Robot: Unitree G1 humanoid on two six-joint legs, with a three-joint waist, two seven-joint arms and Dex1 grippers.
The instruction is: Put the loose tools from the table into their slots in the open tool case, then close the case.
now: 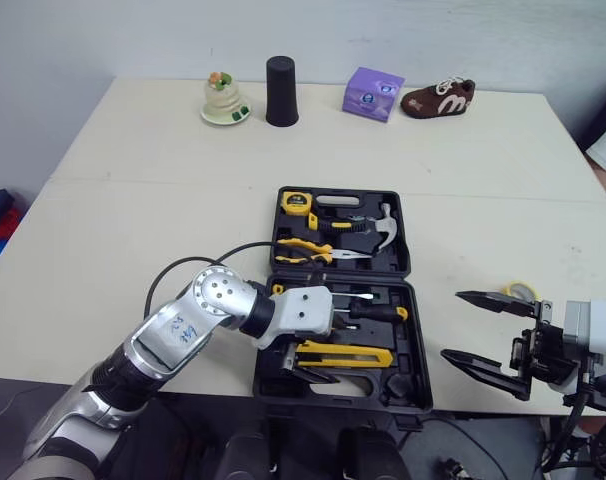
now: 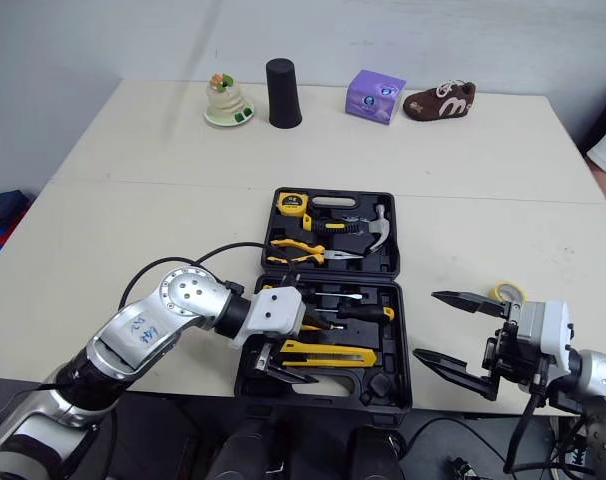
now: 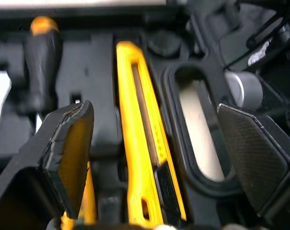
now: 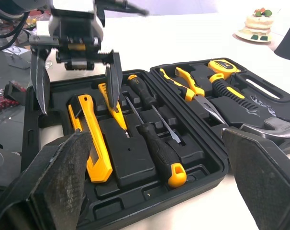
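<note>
While the tool case (image 1: 383,278) lies open and flat mid-frame, my left claw (image 1: 305,368) hangs over its lower half, at lower centre. The fingers are spread wide and pinch nothing. In the left wrist view the yellow utility knife (image 3: 140,143) sits in its slot, in the gap between my two fingers (image 3: 71,153). I can't tell if either pad touches it. A second yellow-handled tool (image 4: 117,115) lies just beside the knife, partly hidden by one finger.

Rest of the lower half: a black-handled screwdriver (image 1: 378,312) and another alongside it, above the knife toward the hinge. Upper half: tape measure (image 1: 296,202) in its upper left corner, yellow-handled pliers (image 1: 303,250) below that, hammer (image 1: 378,232) on its right side.

My right claw (image 1: 451,325) is at lower right of the frame, over the table (image 1: 133,220). It sits just beside the case's right edge, not touching it. It is also spread and holds nothing, with the fingertips pointing at the case. A small yellow ring (image 1: 518,290) lies on the table right behind its upper finger, partly hidden. I can't tell what it is.

Along the table's far edge at the top of the frame, left to right: cake figurine (image 1: 225,100), black cup (image 1: 281,90), purple box (image 1: 373,93), brown shoe (image 1: 438,98). All are well apart from the case.
</note>
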